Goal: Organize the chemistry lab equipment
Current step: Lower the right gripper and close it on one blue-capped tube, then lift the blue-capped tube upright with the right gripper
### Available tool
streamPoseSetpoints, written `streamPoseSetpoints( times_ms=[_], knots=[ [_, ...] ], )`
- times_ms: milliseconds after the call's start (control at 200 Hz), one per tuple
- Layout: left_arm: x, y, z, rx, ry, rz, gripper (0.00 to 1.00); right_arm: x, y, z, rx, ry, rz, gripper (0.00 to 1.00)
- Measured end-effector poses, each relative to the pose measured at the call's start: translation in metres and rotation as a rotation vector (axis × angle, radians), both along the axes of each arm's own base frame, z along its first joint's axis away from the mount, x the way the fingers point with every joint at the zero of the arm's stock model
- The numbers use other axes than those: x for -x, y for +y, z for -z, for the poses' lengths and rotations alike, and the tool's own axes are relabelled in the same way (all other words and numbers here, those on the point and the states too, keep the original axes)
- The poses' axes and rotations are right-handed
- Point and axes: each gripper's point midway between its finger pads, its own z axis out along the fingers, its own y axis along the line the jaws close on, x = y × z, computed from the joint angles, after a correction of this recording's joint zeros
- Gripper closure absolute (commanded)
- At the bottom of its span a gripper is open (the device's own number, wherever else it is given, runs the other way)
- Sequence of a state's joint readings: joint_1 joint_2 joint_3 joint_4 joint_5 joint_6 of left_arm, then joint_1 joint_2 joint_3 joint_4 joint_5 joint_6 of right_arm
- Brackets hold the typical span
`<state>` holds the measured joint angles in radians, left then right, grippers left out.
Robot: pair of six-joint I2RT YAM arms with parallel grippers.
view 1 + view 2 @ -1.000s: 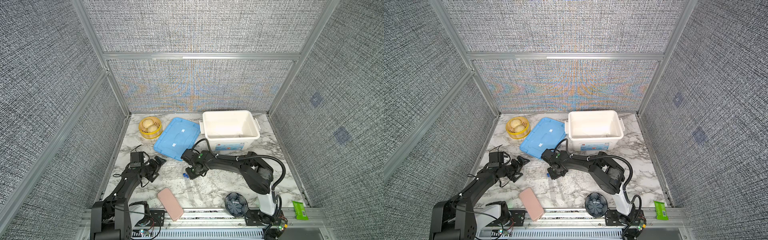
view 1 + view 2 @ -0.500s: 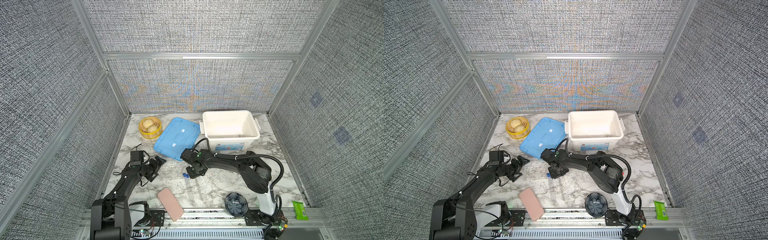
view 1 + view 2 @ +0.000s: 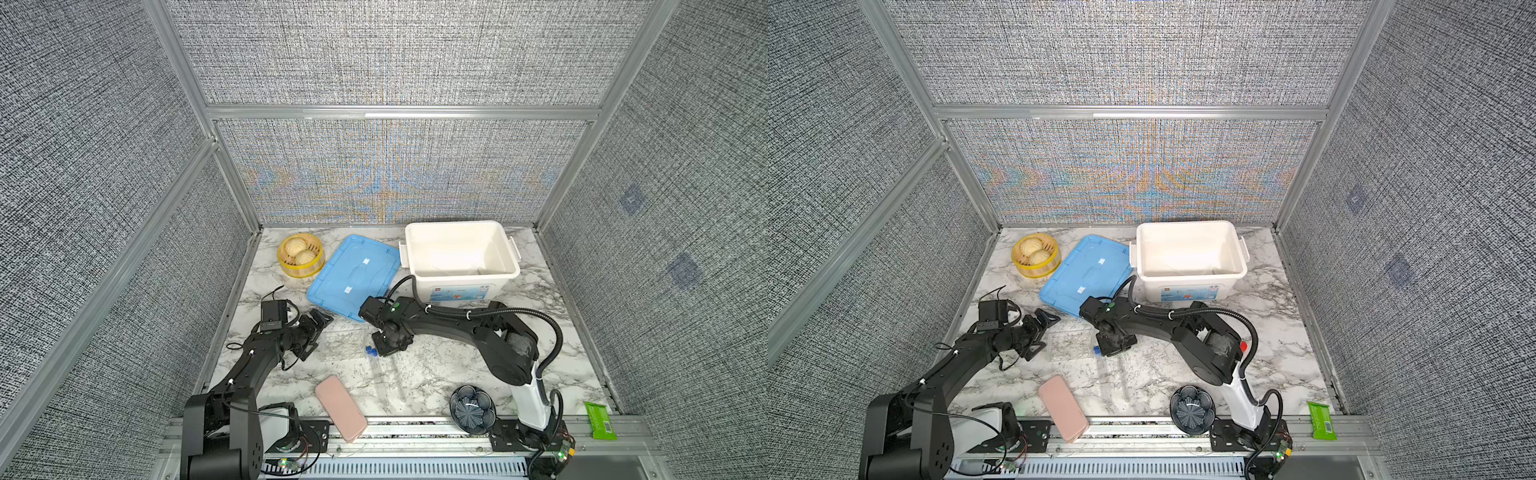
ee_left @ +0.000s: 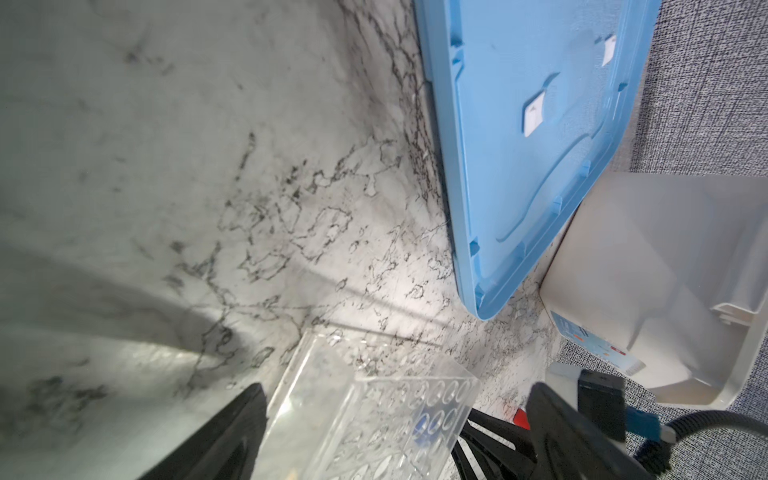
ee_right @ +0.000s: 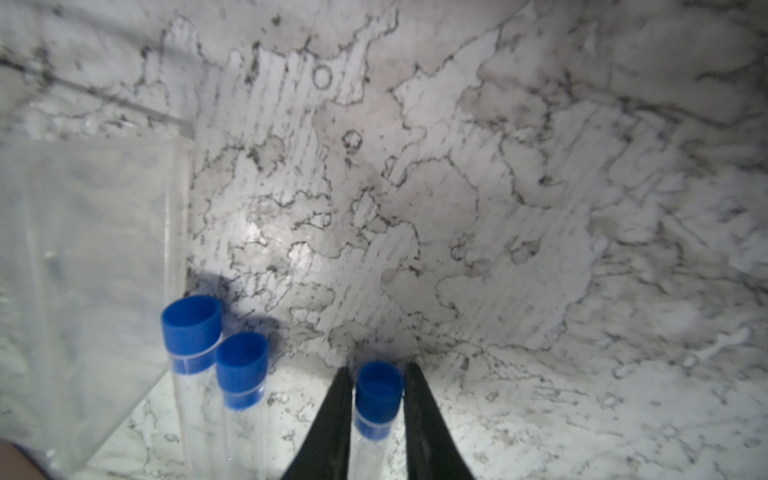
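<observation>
Frankly, the clear tubes [image 3: 379,374] almost vanish against the marble table [image 3: 457,374] in both top views. They lie flat at centre frame, long axes running top to bottom, caps uppermost, just right of the clear rack [image 3: 343,343]. Only the right wrist view shows all three blue caps [image 5: 242,365]. There the right gripper [image 5: 377,368] flanks one cap closely; pinching or not, I cannot tell. The left gripper [image 4: 397,388] is spread wide beside the rack, fingers cut off by the frame.

Marble desk [image 3: 457,374]. 11 o'clock: yellow steamer basket [image 3: 301,260]. 12: blue lid [image 3: 355,276], flat. 1: white bin [image 3: 461,286]. Centre: clear rack [image 3: 344,345], three blue-capped tubes [image 5: 242,368] lying just beside it. 7: pink case [image 3: 340,402], overhanging the front edge. 5: dark fluted bowl [image 3: 472,410].
</observation>
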<state>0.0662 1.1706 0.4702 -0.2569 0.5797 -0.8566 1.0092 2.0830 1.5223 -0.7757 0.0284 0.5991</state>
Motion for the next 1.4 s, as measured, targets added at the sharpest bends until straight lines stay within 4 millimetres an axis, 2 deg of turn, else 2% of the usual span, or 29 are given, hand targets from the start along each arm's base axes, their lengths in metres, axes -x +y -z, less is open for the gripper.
streamPoseSetpoints(
  times_ms=[380,535,675,960,1271,1401],
  knots=[
    [0.001,0.001,-0.007,-0.012,-0.024,0.007,0.01,0.0,-0.002,-0.002,-0.015,0.014,0.015,0.79],
    [0.001,0.001,-0.007,-0.012,-0.016,0.008,0.01,-0.008,-0.005,-0.016,-0.042,-0.004,0.034,0.8],
    [0.0,0.001,-0.009,-0.012,-0.018,0.008,0.01,-0.014,-0.009,-0.02,-0.053,-0.01,0.056,0.8],
    [0.003,0.001,-0.011,-0.017,-0.021,0.008,0.01,-0.017,0.001,-0.041,-0.137,-0.044,0.063,0.8],
    [0.002,0.001,-0.016,-0.02,-0.044,0.006,0.01,-0.02,0.006,-0.041,-0.161,-0.056,0.064,0.83],
    [0.004,0.002,-0.021,-0.021,-0.055,0.004,0.01,-0.02,0.006,-0.058,-0.215,-0.088,0.068,0.85]
  ],
)
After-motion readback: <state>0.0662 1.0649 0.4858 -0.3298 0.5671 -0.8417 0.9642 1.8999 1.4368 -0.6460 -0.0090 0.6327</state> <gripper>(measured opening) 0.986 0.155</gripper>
